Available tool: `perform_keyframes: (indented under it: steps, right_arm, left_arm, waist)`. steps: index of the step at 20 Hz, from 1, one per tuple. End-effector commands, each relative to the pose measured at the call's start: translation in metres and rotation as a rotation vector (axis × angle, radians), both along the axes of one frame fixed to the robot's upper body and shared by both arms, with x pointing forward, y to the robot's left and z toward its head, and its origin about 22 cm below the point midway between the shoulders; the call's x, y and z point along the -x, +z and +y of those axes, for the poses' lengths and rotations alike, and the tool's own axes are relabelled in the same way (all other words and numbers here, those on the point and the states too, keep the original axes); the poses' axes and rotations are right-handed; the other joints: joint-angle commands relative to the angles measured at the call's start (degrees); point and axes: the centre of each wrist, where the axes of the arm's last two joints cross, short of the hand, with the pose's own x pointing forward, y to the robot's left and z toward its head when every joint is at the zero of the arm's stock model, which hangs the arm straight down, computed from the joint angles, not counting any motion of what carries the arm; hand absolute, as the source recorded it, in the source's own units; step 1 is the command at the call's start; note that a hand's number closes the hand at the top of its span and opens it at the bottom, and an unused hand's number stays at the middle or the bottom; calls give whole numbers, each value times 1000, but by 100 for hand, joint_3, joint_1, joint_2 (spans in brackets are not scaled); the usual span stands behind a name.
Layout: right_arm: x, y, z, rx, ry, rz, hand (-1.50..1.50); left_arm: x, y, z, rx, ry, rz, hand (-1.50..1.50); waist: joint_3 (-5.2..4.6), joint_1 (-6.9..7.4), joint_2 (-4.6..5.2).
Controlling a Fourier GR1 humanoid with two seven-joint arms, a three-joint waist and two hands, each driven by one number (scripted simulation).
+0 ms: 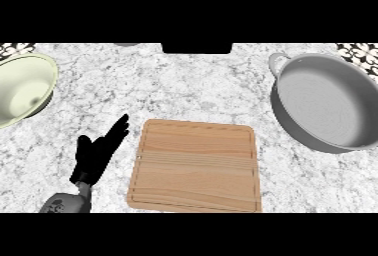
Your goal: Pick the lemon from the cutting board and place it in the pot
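At the lower left of the counter (pixel 192 85), my left hand (pixel 96 155) resting with fingers straight and spread, holding nothing, wooden cutting board (pixel 196 165) just beside it, bare, grey pot (pixel 325 102) far right, lemon nowhere visible, pale green bowl (pixel 22 87) far left.

Kitchen: marble counter (pixel 192 85), cutting board (pixel 196 167), pot (pixel 325 102).

The cutting board (pixel 195 166) lies flat at the middle of the tabletop (pixel 184 85), toward its near edge. The pot (pixel 325 102) sits behind it to the right, well apart from it. A bowl (pixel 22 87) sits at the far left. The left robot hand (pixel 100 152) rests just left of the board.
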Motion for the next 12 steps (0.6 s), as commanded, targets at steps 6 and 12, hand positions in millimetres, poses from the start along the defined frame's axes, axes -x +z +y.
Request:
perform_keyframes:
  steps: [6,12]
  right_arm:
    - [-59,26,67,190,29,162,150]
    - [-98,13,99,390,-32,218,150]
  left_arm:
    - [-6,7,-18,11,0,-10,0]
    - [-1,2,-6,-3,-31,-16,0]
  waist:
    - [7,47,12]
    - [9,201,54]
